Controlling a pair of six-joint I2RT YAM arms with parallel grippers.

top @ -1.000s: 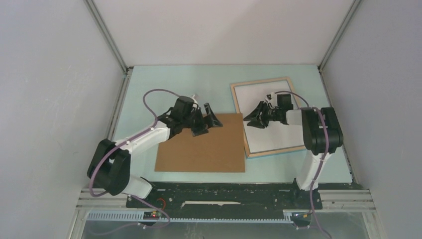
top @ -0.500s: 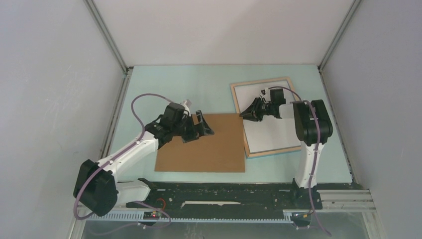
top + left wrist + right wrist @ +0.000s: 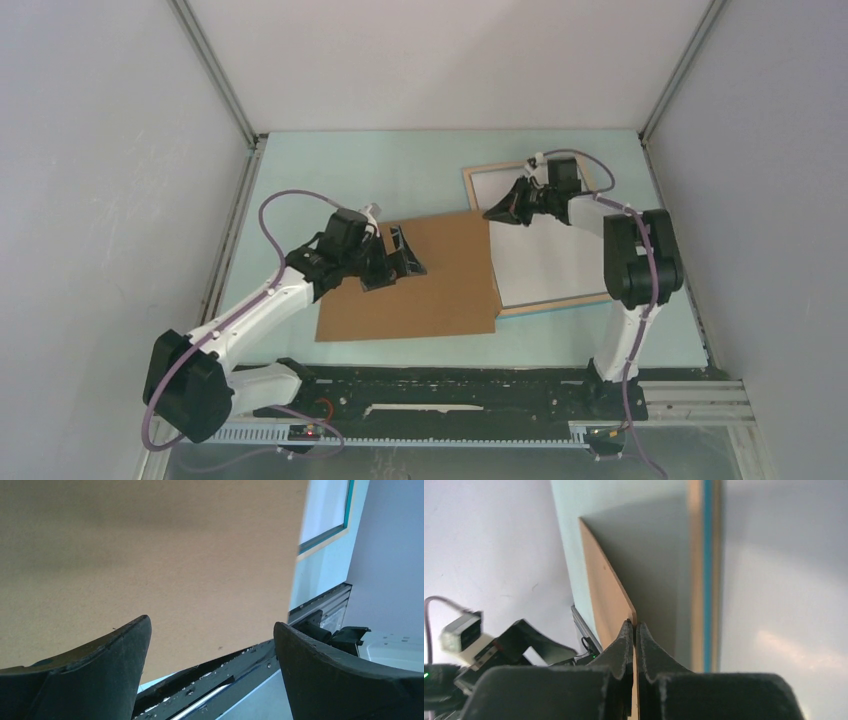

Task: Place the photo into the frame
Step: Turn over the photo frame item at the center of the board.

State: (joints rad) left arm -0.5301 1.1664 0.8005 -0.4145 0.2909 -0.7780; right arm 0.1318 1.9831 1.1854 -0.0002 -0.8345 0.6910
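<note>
Left wrist view: left gripper (image 3: 210, 622) spread wide, empty, over brown backing board (image 3: 150, 545), right wrist view alone: right gripper (image 3: 635, 625) pinched on the board's raised corner, top view: frame (image 3: 548, 305) flat on table far right, light-wood rim, white inside, blue edge seen from wrists too

White arms (image 3: 262, 300), black joints (image 3: 640, 262), purple cables (image 3: 268, 212)

Frame (image 3: 555, 303) edge hidden (under board (image 3: 440, 290))

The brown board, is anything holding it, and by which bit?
Yes. The right end effector pinches the backing board by its far right corner. The left end effector is open and holds nothing.
</note>
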